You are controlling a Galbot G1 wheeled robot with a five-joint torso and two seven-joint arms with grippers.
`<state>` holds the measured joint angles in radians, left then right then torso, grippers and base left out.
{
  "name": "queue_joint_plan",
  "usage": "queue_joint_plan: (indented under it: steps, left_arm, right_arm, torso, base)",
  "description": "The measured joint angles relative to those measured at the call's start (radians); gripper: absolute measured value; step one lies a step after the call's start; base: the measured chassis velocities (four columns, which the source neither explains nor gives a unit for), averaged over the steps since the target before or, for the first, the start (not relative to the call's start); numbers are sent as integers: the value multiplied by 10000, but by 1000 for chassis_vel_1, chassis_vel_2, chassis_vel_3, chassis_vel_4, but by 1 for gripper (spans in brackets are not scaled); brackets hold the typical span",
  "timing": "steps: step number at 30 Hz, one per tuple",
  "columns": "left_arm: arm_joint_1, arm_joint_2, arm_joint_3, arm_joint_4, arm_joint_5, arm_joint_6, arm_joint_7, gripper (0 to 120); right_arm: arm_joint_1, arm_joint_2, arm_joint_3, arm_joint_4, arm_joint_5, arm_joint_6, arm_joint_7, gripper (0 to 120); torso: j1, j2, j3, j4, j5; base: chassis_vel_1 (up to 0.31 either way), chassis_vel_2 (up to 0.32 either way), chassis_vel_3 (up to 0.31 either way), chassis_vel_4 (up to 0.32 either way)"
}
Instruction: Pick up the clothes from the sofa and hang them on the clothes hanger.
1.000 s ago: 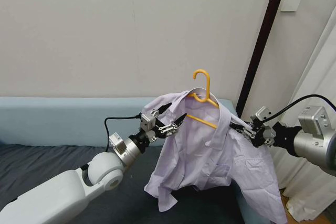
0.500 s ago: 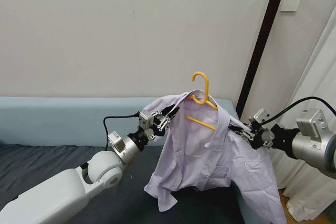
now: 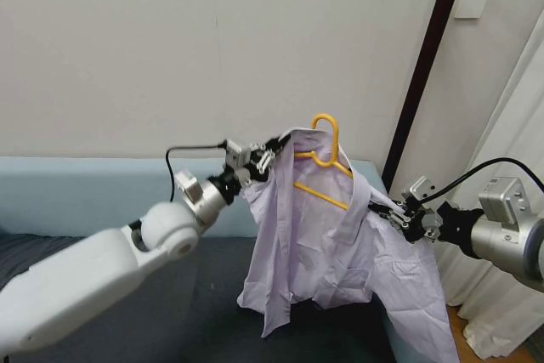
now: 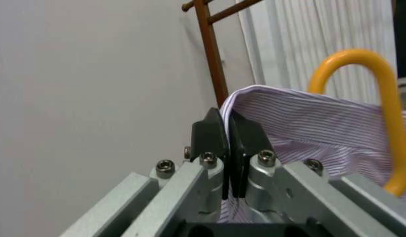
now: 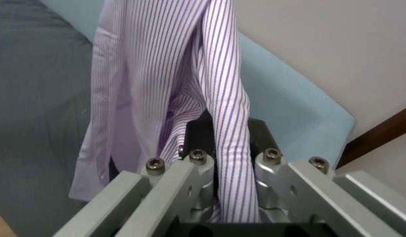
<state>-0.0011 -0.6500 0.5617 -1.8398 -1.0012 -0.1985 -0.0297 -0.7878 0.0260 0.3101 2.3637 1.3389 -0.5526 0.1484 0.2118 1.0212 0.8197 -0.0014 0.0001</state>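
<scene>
1 shirt (image 3: 331,252) hanging downward, clamped by left tool (image 3: 272,151), right tool (image 3: 394,213)

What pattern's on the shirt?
Thin purple stripes on white; the shirt shows it best in the right wrist view.

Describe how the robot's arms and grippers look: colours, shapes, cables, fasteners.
The left arm is a smooth white shell with a rounded joint and silver wrist, trailing a black cable. The right arm is silver-grey and cylindrical, with a black cable too. The left gripper and right gripper are silver metal frames with round screws and black pointed fingers.
</scene>
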Motion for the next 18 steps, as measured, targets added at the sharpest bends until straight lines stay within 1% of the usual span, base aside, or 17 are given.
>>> queue_joint_plan:
  steps: [3, 4, 6, 8, 9, 11, 13, 16, 18]
  left_arm:
    - [-604, 373, 370, 58, 410, 286, 327, 0]
    - [-604, 373, 370, 58, 410, 286, 327, 0]
    - [-661, 549, 547, -206, 752, 374, 474, 0]
    - [-341, 568, 633, -742, 888, 506, 453, 0]
    - [-341, 568, 633, -742, 888, 506, 453, 0]
    - [49, 531, 639, -1146, 1023, 613, 303, 0]
    - [528, 482, 514, -1502, 1093, 770, 13, 0]
    - [788, 457, 392, -1536, 1136, 835, -145, 0]
    - [1126, 436, 190, -1407, 1287, 838, -296, 0]
  right_arm:
    - [12, 7, 32, 3, 70, 1, 60, 4]
    - [12, 7, 32, 3, 70, 1, 60, 4]
    - [18, -6, 139, -8, 240, -13, 114, 4]
    - [17, -73, 307, 3, 430, -50, 175, 4]
    - [17, -73, 307, 3, 430, -50, 175, 4]
    - [9, -138, 432, 42, 603, -94, 242, 4]
    - [6, -213, 539, 92, 787, -122, 308, 4]
    - [5, -262, 563, 119, 875, -133, 322, 4]
    - [3, -344, 633, 137, 1077, -186, 360, 4]
  torso:
    - [0, 0, 0, 6, -4]
    - [0, 0, 0, 6, -4]
    - [0, 0, 0, 9, -3]
    - [0, 0, 0, 5, -5]
    - [0, 0, 0, 5, -5]
    - [0, 0, 0, -1, -3]
    - [0, 0, 0, 0, -4]
    - [0, 0, 0, 2, -3]
    - [0, 0, 0, 3, -3]
  base:
    - [0, 0, 0, 0]
    - [0, 0, 0, 0]
    - [0, 0, 0, 0]
    - [0, 0, 0, 0]
    - [0, 0, 0, 0]
    - [0, 0, 0, 0]
    - [0, 0, 0, 0]
    - [0, 0, 0, 0]
    - [0, 0, 0, 0]
